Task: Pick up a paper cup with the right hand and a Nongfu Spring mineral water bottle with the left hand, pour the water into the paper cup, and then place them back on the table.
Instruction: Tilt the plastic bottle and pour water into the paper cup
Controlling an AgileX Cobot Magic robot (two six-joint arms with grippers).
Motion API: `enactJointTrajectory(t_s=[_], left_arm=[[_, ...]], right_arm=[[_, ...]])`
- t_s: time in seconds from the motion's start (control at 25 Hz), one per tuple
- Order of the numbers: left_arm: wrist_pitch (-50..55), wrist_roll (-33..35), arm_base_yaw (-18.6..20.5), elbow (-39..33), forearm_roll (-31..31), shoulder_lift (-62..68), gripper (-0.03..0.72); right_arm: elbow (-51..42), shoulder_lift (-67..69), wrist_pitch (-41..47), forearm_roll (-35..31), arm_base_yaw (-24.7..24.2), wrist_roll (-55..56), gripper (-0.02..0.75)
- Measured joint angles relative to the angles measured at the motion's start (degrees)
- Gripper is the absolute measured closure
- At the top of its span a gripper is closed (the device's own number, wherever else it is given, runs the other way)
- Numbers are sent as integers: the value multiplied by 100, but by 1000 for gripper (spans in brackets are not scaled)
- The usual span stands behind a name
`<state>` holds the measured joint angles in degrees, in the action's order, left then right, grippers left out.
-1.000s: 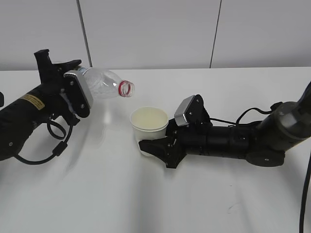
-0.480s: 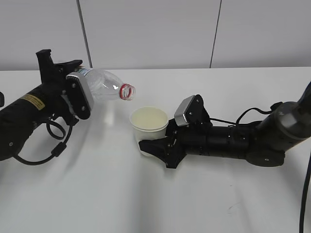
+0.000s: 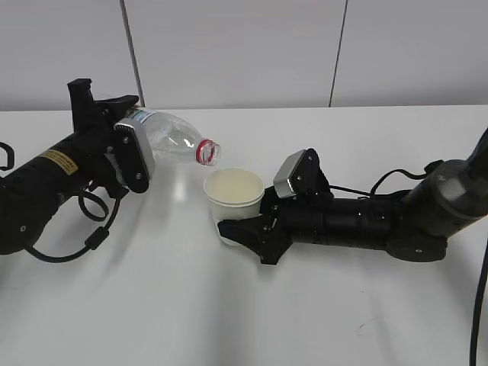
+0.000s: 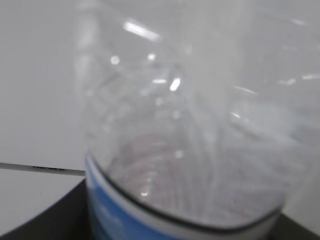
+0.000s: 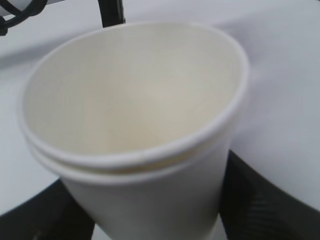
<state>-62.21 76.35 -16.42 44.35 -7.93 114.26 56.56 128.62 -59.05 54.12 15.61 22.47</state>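
The paper cup [image 3: 234, 197] stands upright near the table's middle, held by my right gripper [image 3: 238, 232], which is shut on its lower wall. In the right wrist view the cup [image 5: 135, 135] fills the frame between dark fingers [image 5: 260, 205]. My left gripper [image 3: 126, 145] is shut on the Nongfu Spring bottle [image 3: 171, 139], held in the air and tipped nearly level. Its open red-ringed mouth [image 3: 208, 151] points right, just above and left of the cup's rim. The left wrist view shows the clear bottle wall [image 4: 200, 125] up close and blurred. No water stream shows.
The white table [image 3: 229, 305] stretches round both arms. A small dark scuff [image 3: 366, 322] marks it at the front right. A pale panelled wall [image 3: 244, 46] stands behind the table. A black cable [image 3: 479, 305] hangs at the right edge.
My left gripper has carried the bottle to the right and a little lower, bringing its mouth closer to the cup's rim. The right arm and the cup have not moved.
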Motion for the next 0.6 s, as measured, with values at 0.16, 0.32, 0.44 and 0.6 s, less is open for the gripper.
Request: enactJointTrajectory(t_s=[0.16,0.32,0.44,0.6], left_arm=[[0,100,-5,0,0,0,291],[0,151,-5,0,0,0,291],[0,173,-5,0,12,0,291],[0,274,-5,0,17,0,291]], right_arm=[[0,0,0,11,0,0,241],[0,0,10,11,0,0,241],[0,0,10,34,0,0,241],[0,0,10,143,0,0,241]])
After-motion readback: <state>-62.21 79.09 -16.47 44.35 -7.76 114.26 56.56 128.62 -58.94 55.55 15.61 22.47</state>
